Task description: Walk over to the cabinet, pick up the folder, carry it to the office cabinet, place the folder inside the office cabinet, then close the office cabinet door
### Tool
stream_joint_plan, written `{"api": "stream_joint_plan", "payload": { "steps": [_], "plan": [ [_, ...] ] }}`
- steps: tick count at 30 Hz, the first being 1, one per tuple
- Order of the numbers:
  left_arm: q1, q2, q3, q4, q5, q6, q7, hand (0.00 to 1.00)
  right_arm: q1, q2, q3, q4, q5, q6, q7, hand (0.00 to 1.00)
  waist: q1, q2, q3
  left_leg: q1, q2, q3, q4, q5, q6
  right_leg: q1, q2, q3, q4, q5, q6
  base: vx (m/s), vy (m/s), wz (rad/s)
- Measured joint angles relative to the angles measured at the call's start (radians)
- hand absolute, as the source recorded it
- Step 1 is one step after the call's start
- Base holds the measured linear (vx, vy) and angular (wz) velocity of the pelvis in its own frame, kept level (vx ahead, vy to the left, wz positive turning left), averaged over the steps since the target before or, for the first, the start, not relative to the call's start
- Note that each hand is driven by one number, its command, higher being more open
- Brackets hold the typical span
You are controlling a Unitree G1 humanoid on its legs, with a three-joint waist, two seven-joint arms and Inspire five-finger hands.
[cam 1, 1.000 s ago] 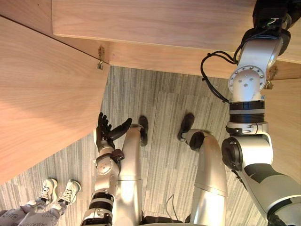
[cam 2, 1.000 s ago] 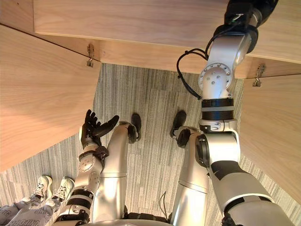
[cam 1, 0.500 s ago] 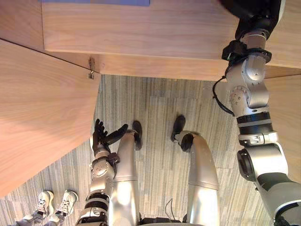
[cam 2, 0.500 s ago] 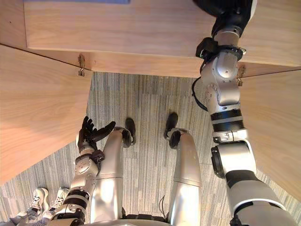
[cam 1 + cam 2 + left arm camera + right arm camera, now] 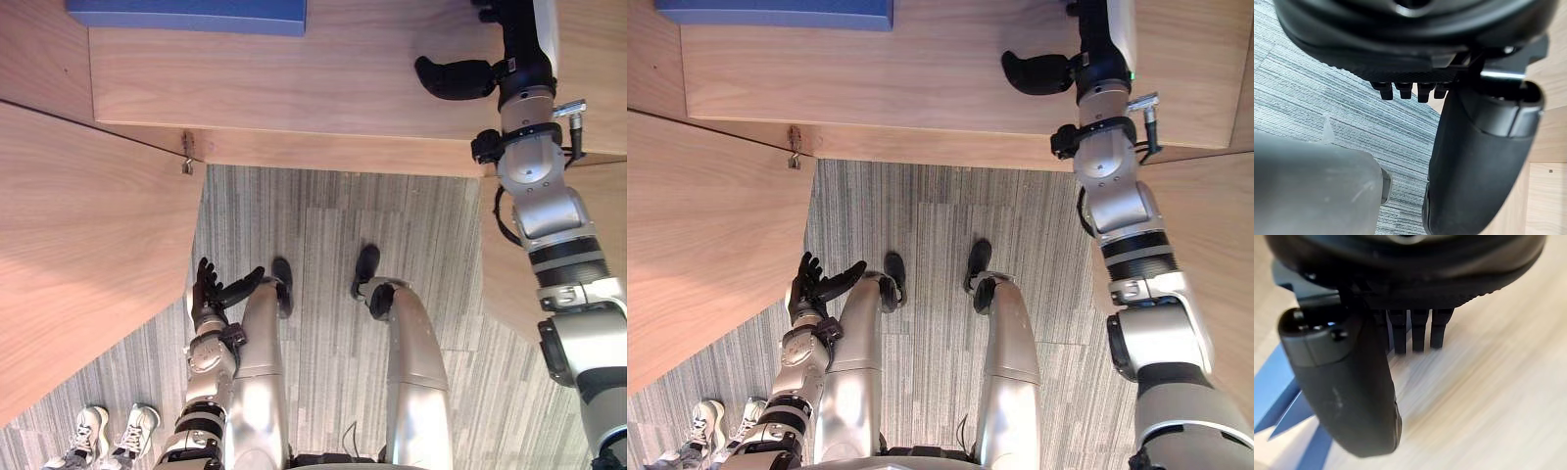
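A flat blue folder (image 5: 186, 15) lies on the wooden shelf (image 5: 294, 88) of the office cabinet, at the far left. My right hand (image 5: 514, 44) reaches over the same shelf at the far right, well apart from the folder, with its thumb (image 5: 453, 78) sticking out sideways. In the right wrist view its fingers (image 5: 1418, 330) are straight above the bare wood and hold nothing, and the folder (image 5: 1278, 396) shows beyond the thumb. My left hand (image 5: 211, 294) hangs low beside me over the carpet, fingers spread and empty.
The cabinet's left door (image 5: 88, 255) stands swung open towards me, hinged at a metal hinge (image 5: 186, 157). The right door (image 5: 509, 274) is open too, behind my right arm. Striped grey carpet (image 5: 323, 245) lies below. A person's pale shoes (image 5: 98, 431) stand at the lower left.
The view has tilted up, bringing the blue folder into sight. My right hand has come down and turned over the shelf. The left hand has kept its pose.
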Motion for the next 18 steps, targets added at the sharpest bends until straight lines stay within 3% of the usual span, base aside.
{"api": "stream_joint_plan", "payload": {
  "steps": [5,14,18],
  "plan": [
    [-0.005,0.01,-0.003,0.015,0.001,-0.002,-0.006,1.0,0.102,-0.041,0.001,-0.026,0.044,-0.042,0.049,0.0,0.005,-0.015,-0.008,0.008,0.0,0.001,-0.01,0.0,0.0,0.01,0.0,-0.004,-0.011,0.0,0.0,-0.04,-0.006,0.0],
    [-0.009,0.026,-0.018,0.047,0.005,-0.009,-0.055,1.0,0.274,-0.094,0.113,-0.218,0.424,-0.087,0.265,0.0,0.01,-0.023,-0.013,0.03,0.0,0.009,-0.035,0.005,0.001,0.027,0.0,-0.004,-0.027,0.0,0.0,-0.05,-0.013,0.0],
    [-0.014,0.027,-0.018,0.049,0.023,-0.009,-0.064,1.0,0.327,-0.074,0.132,-0.309,0.428,-0.089,0.256,0.0,0.012,-0.023,-0.013,0.03,0.0,0.011,-0.04,0.006,0.003,0.027,0.0,-0.004,-0.033,0.0,0.0,-0.05,-0.012,0.0]
  ]
}}
